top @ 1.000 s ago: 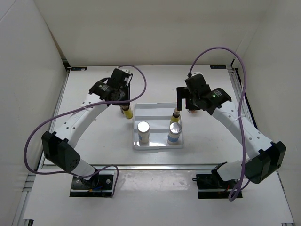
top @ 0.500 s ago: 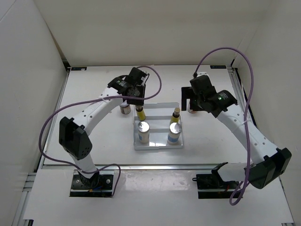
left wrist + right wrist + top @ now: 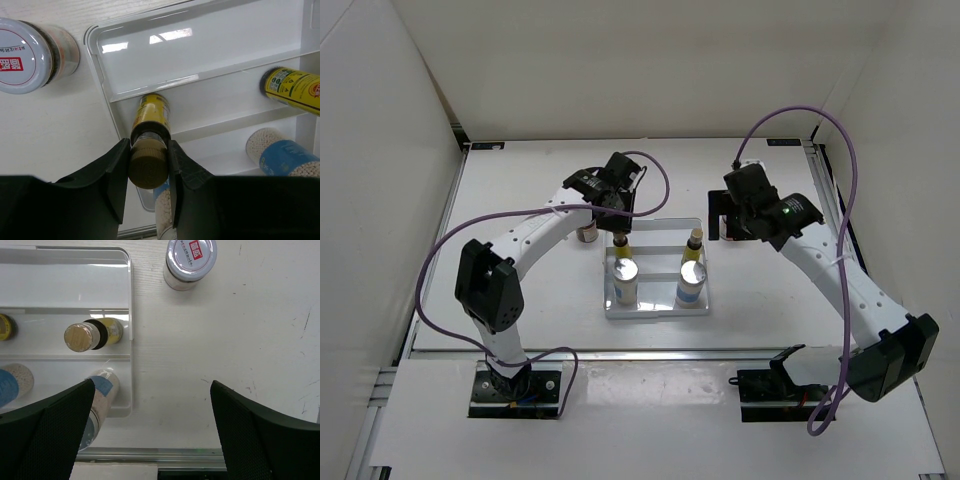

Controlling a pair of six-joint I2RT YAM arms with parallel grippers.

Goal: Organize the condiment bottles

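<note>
Fingers [image 3: 114,175] of the left gripper [image 3: 148,167] are pinching the dark cap of a yellow bottle [image 3: 150,112], one finger on each side of it. That bottle stands upright in the middle row of the tray [image 3: 655,313], at its left end; whether its base rests on the tray floor I cannot tell. The tray lies near the middle of the table [image 3: 520,300], somewhat toward the near edge. A second yellow bottle [image 3: 693,248] stands at the right end of the same row. Two white bottles with silver caps, one on the left [image 3: 625,280] and one on the right [image 3: 690,285], stand in the row nearest the near edge. The right gripper [image 3: 151,390] hangs over bare tabletop just to the right of the tray, fingers [image 3: 45,435] spread wide and holding nothing. One jar [image 3: 25,55] with a white, red-marked lid sits on the table just outside the tray's far left corner. The other jar [image 3: 190,260] sits just outside the far right corner, toward the right edge.
</note>
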